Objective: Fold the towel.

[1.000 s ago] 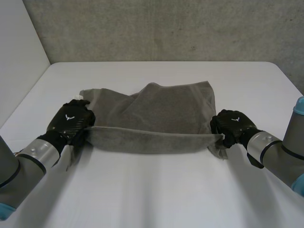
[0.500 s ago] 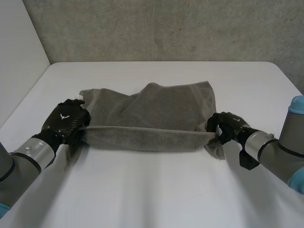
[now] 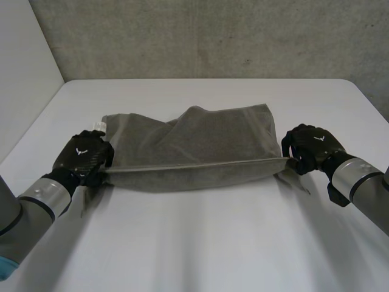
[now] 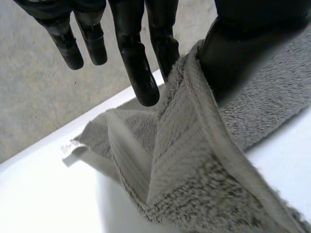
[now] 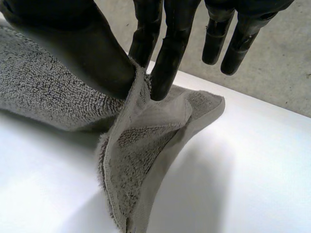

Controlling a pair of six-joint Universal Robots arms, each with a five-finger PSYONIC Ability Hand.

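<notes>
2 pinches | left hand (image 3: pixel 82 156): towel (image 3: pixel 203 139) edge | right hand (image 3: pixel 313 146): towel edge

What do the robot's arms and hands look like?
The left hand and right hand are black, each with a white emblem on its back. The left arm and right arm are grey with silver wrists; the left has a light-blue cap.

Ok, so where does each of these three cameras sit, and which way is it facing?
Head view: behind and between the arms, looking down at the white table and grey towel; left arm, right arm, left hand, right hand show.
Left wrist view: on the left wrist, looking along the palm; its own hand pinches the towel's edge.
Right wrist view: on the right wrist, likewise; its hand pinches the towel.
Shared: all three show towel and table.
</notes>
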